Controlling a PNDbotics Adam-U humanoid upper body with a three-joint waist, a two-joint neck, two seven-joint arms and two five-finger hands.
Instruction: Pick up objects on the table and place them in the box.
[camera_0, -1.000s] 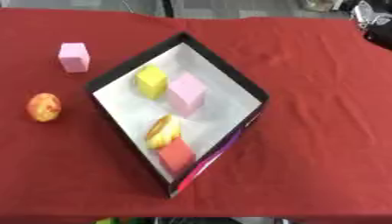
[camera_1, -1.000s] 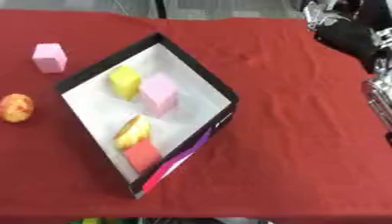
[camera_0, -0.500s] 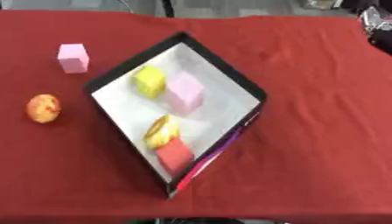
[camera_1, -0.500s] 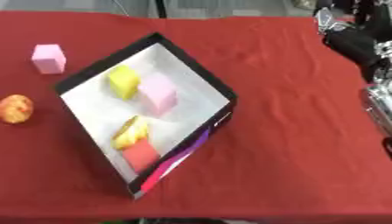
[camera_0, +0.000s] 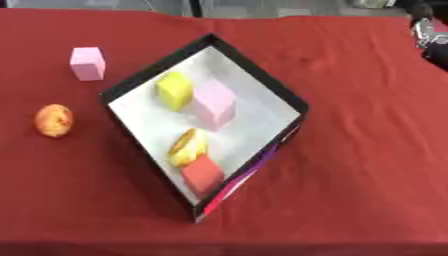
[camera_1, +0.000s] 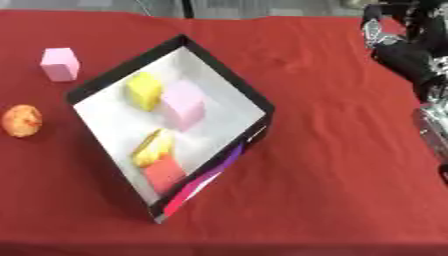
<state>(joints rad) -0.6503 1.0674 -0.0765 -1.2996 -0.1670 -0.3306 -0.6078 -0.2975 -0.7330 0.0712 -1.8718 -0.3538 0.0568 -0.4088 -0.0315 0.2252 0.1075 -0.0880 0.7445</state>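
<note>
This looks like a lab or test room set up for trials, not a home. A table (camera_0: 367, 150) draped in plain red cloth holds only practice props: foam-like blocks, a toy fruit (camera_0: 53, 120), and a shallow black box (camera_0: 144, 80). A grey floor shows beyond the far edge.

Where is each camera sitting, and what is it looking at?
Left eye view: in the robot's head, looking down at the red table and the box; only a dark bit of the right arm shows at the top right corner.
Right eye view: beside it in the head, same downward look; the right arm shows more along the right edge, its hand not clear.
Both share the box holding a yellow block, pink block, red block and a yellow rounded thing, plus a pink cube and orange ball outside.
</note>
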